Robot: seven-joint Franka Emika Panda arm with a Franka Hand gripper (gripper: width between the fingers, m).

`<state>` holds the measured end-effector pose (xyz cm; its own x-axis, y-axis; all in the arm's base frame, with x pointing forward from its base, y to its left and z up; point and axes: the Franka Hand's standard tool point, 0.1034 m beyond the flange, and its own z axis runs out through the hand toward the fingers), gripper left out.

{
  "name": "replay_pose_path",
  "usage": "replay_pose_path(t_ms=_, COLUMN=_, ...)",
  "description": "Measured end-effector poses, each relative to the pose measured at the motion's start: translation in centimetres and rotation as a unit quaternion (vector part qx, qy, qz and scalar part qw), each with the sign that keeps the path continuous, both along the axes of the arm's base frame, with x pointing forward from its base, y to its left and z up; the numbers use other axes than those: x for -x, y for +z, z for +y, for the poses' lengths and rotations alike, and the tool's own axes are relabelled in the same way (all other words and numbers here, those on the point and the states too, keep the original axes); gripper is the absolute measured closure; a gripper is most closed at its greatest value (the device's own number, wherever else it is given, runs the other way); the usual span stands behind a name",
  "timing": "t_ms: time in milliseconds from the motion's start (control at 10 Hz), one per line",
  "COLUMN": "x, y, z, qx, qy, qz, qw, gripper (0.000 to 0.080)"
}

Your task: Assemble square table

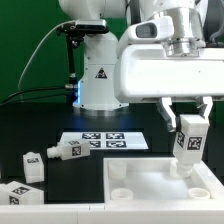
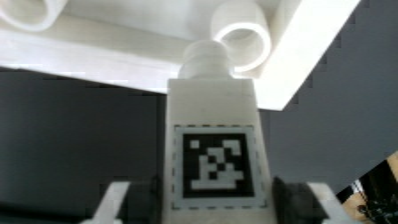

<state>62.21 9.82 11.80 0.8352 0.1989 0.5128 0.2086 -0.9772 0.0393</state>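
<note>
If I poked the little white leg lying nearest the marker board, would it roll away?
Probably not. That leg looks blocky with flat sides, so it would likely slide rather than roll. It seems to be hard plastic, so it shouldn't bend. It's probably light too: the gripper holds a matching leg with a simple pinch.

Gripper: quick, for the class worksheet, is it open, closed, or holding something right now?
Gripper: closed on a leg, held upright over the slab.

Triangle sign (image 1: 100, 74) on robot base (image 1: 101, 95); tag (image 2: 221, 165) on leg (image 2: 217, 100).
</note>
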Motion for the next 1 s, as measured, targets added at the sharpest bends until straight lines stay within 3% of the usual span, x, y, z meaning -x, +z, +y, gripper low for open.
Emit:
replay_pose_path(t_ms=600, x=-0.7, y=-2.1, z=1.9, qx=0.0, qy=0.012, qz=0.004, qw=1.0, gripper=0.0512)
replay_pose_path(t_ms=1000, x=-0.9, y=-3.5, z=1.6, qx=0.003, qy=0.01, qz=0.008, qw=1.0, gripper=0.0512)
